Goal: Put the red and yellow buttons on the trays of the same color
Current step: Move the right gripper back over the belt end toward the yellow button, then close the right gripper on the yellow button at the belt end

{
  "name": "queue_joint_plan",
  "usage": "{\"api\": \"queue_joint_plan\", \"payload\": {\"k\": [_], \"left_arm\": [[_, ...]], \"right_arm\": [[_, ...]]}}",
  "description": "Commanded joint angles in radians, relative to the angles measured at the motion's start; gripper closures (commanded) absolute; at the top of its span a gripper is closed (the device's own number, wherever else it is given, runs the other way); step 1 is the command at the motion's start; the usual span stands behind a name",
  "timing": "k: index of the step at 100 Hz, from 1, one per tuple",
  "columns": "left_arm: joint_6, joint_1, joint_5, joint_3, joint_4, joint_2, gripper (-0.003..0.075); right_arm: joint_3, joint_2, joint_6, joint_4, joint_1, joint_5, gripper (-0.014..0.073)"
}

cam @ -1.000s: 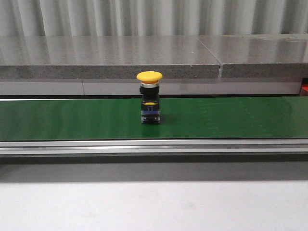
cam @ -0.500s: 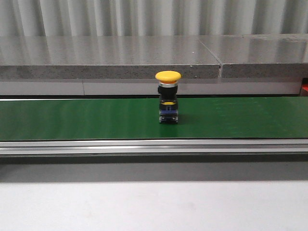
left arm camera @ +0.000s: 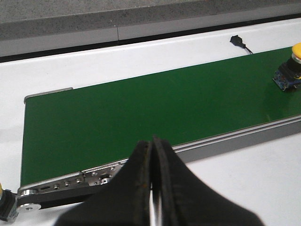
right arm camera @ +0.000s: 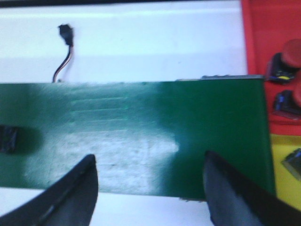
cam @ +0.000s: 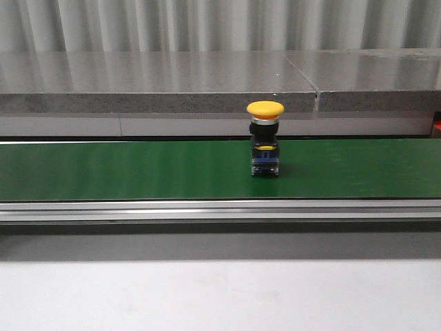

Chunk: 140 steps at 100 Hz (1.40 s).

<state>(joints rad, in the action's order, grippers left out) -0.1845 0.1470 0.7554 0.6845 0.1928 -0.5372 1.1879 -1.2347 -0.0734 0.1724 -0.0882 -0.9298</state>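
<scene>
Front view: green conveyor belt (cam: 124,169) runs the full width, aluminium side rail (cam: 220,209) along its near edge, white table (cam: 220,296) in front. 1 yellow button (cam: 265,138) stands upright on the belt, a bit right of centre, mushroom cap on top, black switch body with a blue base below. No arm shows in this view.

Left wrist view: left gripper (left arm camera: 151,186) is closed, fingers pressed together with nothing between them, hanging over the table just off the belt's near rail, near the roller end (left arm camera: 28,200). Likely parked, since the button sits far off at the other end of its view (left arm camera: 289,70). A small black connector with a wire (left arm camera: 237,42) lies on the white table beyond the belt.

Right wrist view: right gripper (right arm camera: 150,188) is open wide, empty, jaws straddling the belt's near edge, probably set to catch the button as it arrives. A dark block at the belt's far end of this view (right arm camera: 8,139) is probably that button's base, too blurred to confirm. Past the belt end lie the red tray (right arm camera: 268,42), holding 2 red buttons (right arm camera: 287,59), and the yellow tray (right arm camera: 284,181), with 1 dark item at its edge, unclear.
</scene>
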Motion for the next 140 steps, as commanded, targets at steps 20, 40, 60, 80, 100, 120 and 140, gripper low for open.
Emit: {"api": "queue_joint_plan", "payload": {"k": [20, 40, 60, 80, 100, 120, 140], "left_arm": [[-0.002, 0.009, -0.065, 0.025, 0.015, -0.001, 0.0741], [-0.002, 0.009, -0.065, 0.025, 0.015, -0.001, 0.0741], [-0.002, 0.009, -0.065, 0.025, 0.015, -0.001, 0.0741], [-0.002, 0.009, -0.065, 0.025, 0.015, -0.001, 0.0741], [-0.002, 0.009, -0.065, 0.025, 0.015, -0.001, 0.0741], [-0.002, 0.009, -0.065, 0.025, 0.015, -0.001, 0.0741], [-0.002, 0.009, -0.065, 0.025, 0.015, -0.001, 0.0741]], "right_arm": [[0.033, -0.063, -0.036, 0.014, 0.156, -0.044, 0.0107], [0.04, -0.143, -0.068, 0.016, 0.251, -0.052, 0.0107], [0.091, -0.237, -0.141, 0.047, 0.332, -0.096, 0.0085], [0.145, -0.321, -0.154, 0.055, 0.37, -0.094, 0.0031], [0.203, -0.399, -0.156, 0.056, 0.37, -0.062, 0.0032], [0.222, -0.434, -0.179, 0.057, 0.37, -0.013, 0.0035], [0.222, -0.441, -0.18, 0.059, 0.37, 0.022, 0.0274]]}}
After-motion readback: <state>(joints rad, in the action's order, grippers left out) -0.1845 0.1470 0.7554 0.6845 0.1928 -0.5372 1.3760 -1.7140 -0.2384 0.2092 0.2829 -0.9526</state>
